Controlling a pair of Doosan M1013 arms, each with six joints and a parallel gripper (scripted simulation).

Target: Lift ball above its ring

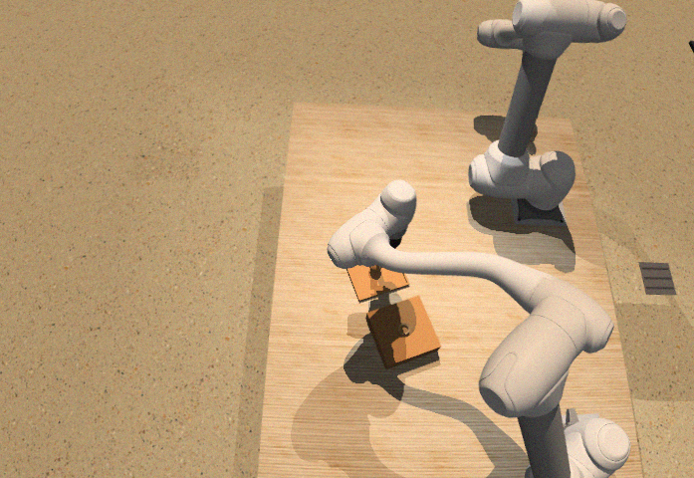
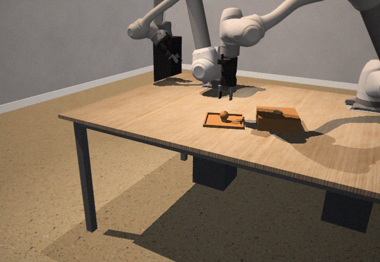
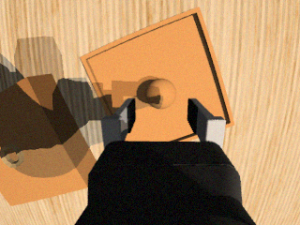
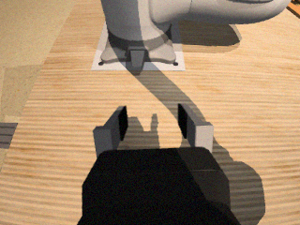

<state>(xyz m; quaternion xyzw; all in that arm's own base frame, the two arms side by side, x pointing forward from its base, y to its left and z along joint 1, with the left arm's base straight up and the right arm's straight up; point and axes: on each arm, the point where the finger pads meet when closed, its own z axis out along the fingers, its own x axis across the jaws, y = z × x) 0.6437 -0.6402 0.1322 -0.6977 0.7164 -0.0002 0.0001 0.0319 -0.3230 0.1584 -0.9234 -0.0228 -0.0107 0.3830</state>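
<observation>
The left gripper is pointing down above the shallow orange tray, its two fingers standing wide apart with nothing between them. The ball is sitting low inside the tray, below those fingers and not lifted (its own ring I cannot make out). Beside the tray, an orange box is carrying a small ring on top. Well apart from the ball, the right gripper is hanging over the table, fingers spread and holding nothing.
</observation>
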